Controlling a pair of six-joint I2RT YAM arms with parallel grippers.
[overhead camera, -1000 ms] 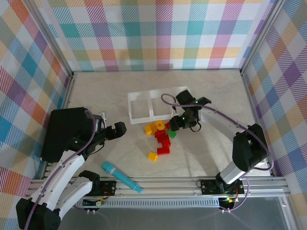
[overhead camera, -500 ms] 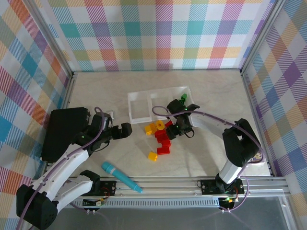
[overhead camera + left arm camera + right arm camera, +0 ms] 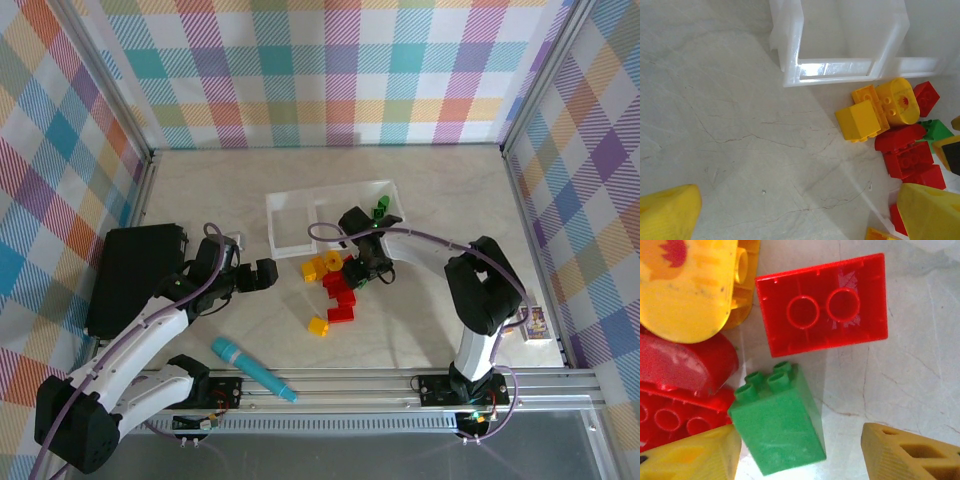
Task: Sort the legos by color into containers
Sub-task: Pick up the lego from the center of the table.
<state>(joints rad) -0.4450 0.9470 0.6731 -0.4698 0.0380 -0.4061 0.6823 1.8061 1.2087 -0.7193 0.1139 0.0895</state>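
You've dropped the right gripper (image 3: pixel 800 452) onto the legos (image 3: pixel 338 290), jaws half-open astride a green lego (image 3: pixel 777 420), ungripped; left gripper (image 3: pixel 799 211) wide, empty.

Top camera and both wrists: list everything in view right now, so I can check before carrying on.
tray: one, clear with whitish rim, two joined compartments, mid-table.
green legos: three; two in the tray's right compartment, one in the pile in front of it.
red legos: about five, clustered in front of the tray.
yellow legos: about four; three by the tray's front, one apart, nearer the arms.
black box: one, table's left side.
teal pen: one, near edge.
small purple-white item: one, right side.
left gripper: open, empty, left of the pile.
right gripper: open, fingers either side of the pile's green lego.
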